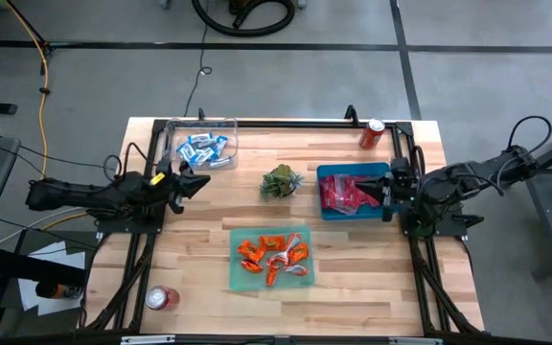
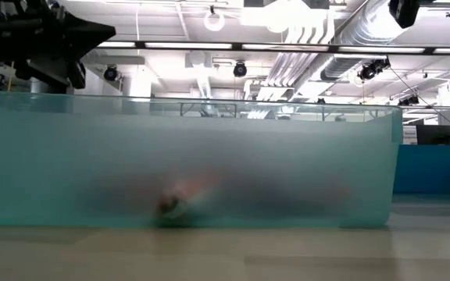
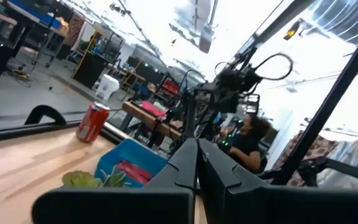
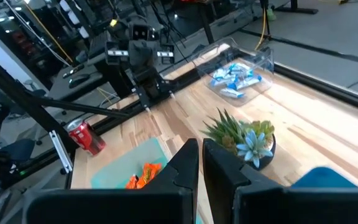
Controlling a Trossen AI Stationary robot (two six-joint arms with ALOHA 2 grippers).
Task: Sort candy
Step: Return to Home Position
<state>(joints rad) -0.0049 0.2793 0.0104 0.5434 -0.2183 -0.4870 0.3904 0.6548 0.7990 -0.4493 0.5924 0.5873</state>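
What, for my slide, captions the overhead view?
Blue sweets in clear bin, pink sweets in blue bin, orange sweets in green bin; left gripper, right gripper flanking.

Bare wood is left free on the table point(image 1: 199, 240) between its left edge and the green bin point(image 1: 238, 278); the middle is blocked by the plant point(image 1: 282, 182); a narrow lane is left between it and the clear bin point(image 1: 228, 125); the right side is filled by the blue bin point(image 1: 353, 169); two corners are taken by a soda can point(image 1: 372, 134) and a second can point(image 1: 162, 298).
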